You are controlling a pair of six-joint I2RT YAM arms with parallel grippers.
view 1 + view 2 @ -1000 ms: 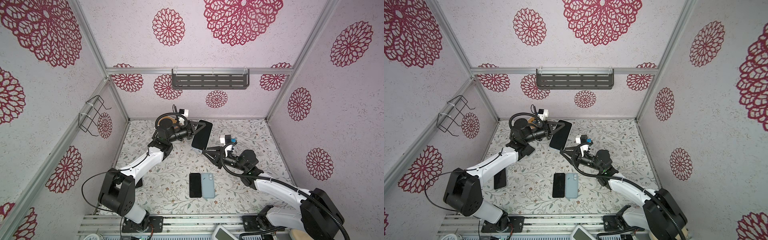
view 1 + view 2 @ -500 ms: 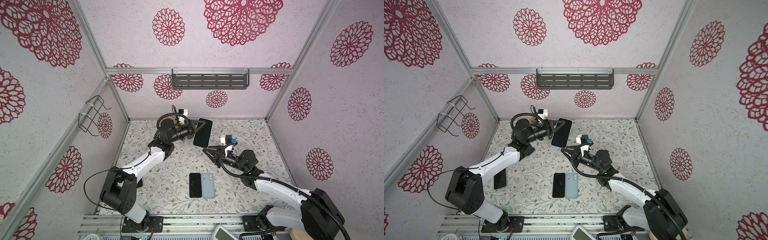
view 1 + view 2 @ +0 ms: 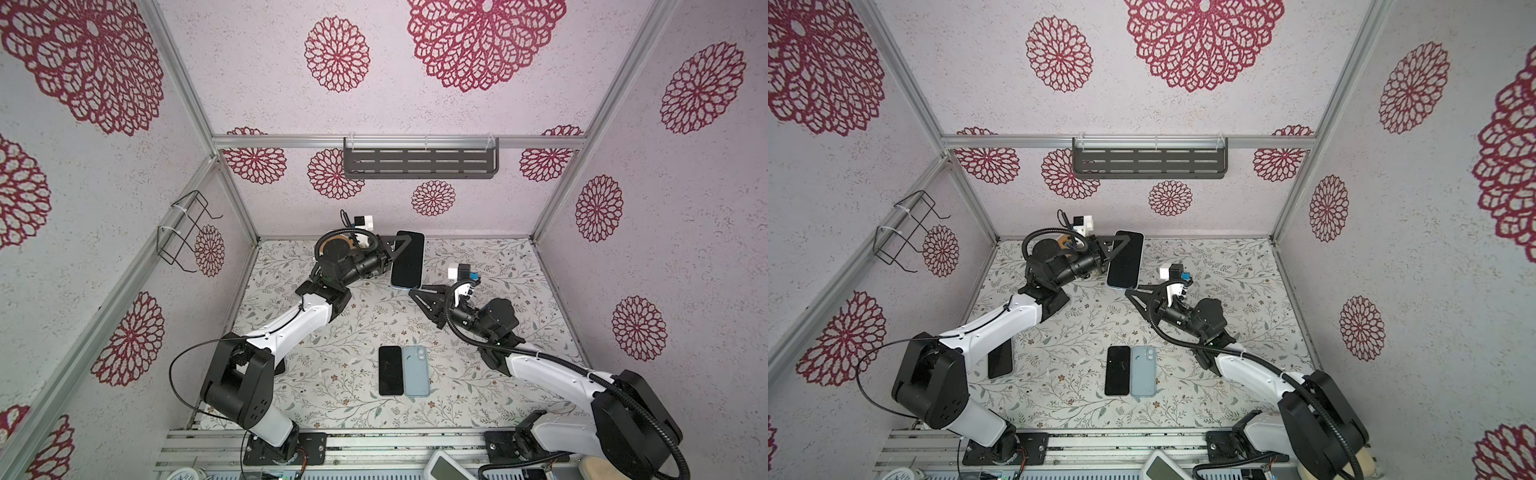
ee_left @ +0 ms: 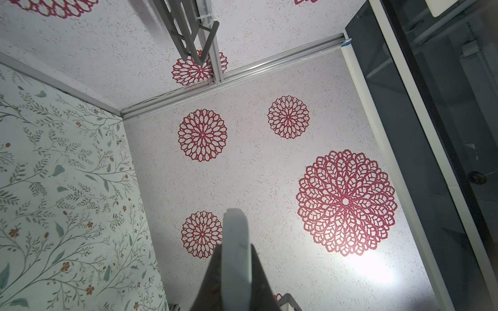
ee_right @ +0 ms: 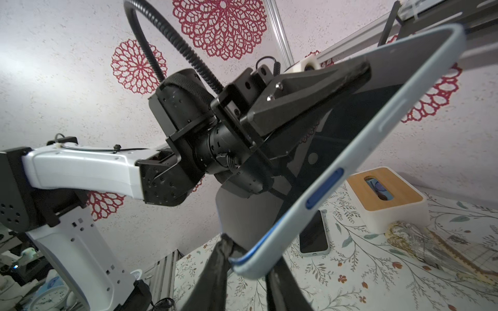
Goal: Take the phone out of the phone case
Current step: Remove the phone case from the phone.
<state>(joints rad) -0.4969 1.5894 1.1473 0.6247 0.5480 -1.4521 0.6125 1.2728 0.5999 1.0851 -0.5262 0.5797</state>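
The phone (image 3: pixel 408 259), dark screen up, sits in a light blue phone case (image 5: pixel 377 129) and is held in the air near the back of the table. My left gripper (image 3: pixel 405 245) is shut on its upper part, one finger across the screen. In the left wrist view the phone (image 4: pixel 235 229) shows edge-on between the left gripper (image 4: pixel 237 246) fingers. My right gripper (image 3: pixel 413 289) stands at the phone's lower corner. In the right wrist view the right gripper (image 5: pixel 248 258) has its jaws narrowly apart, one on each side of that corner. A blue phone edge shows there inside the case lip.
A black phone (image 3: pixel 390 370) and a light blue one (image 3: pixel 416 370) lie side by side at the front middle of the table. Another dark phone (image 3: pixel 1000 359) lies beside the left arm. A white box with a wooden lid (image 5: pixel 385 199) stands at the back. A grey shelf (image 3: pixel 419 163) hangs on the rear wall.
The left arm has carried the phone a little toward the back and turned it more upright. The right gripper has moved up until its jaws straddle the phone's lower corner.
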